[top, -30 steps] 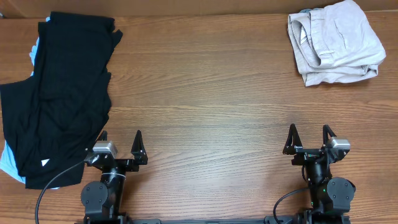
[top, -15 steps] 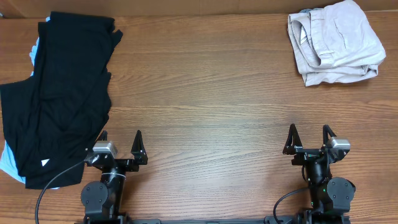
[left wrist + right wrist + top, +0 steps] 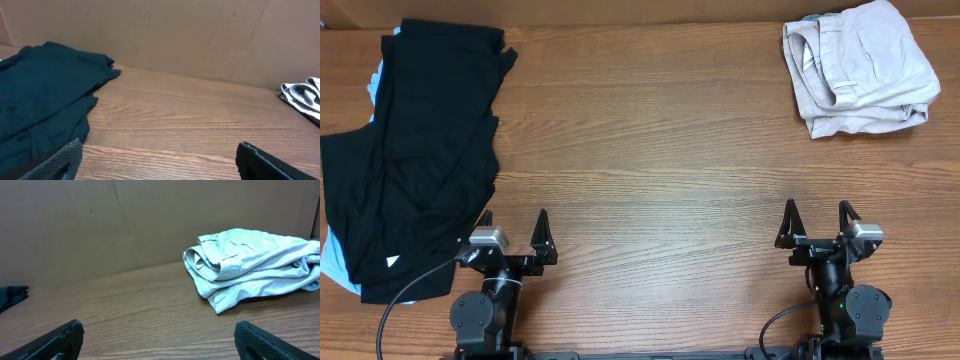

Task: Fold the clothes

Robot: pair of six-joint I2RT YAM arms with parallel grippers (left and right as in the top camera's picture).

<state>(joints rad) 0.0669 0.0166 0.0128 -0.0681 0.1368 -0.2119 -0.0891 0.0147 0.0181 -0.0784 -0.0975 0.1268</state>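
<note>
Wood-grain counter (image 3: 650, 150) stretches wide, with a brown cardboard wall (image 3: 160, 35) behind it. Black garments (image 3: 420, 150) lie heaped at the far left, a pale blue edge (image 3: 330, 262) peeking out beneath, possibly denim, hard to say. Beige khaki shorts (image 3: 860, 70) sit bunched in the far right corner. Left fingers (image 3: 544, 240) are spread wide and empty at the near edge, and right fingers (image 3: 787, 228) are likewise spread, well apart from the shorts.

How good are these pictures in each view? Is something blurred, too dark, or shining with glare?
Overhead: sharp and evenly lit, the wood grain of the table is clear, with no glare; the black garments are so dark that their folds hardly show. Left wrist: a little soft, and the same garments look greenish. Right wrist: dimmer, yet the creases of the beige shorts read well.
</note>
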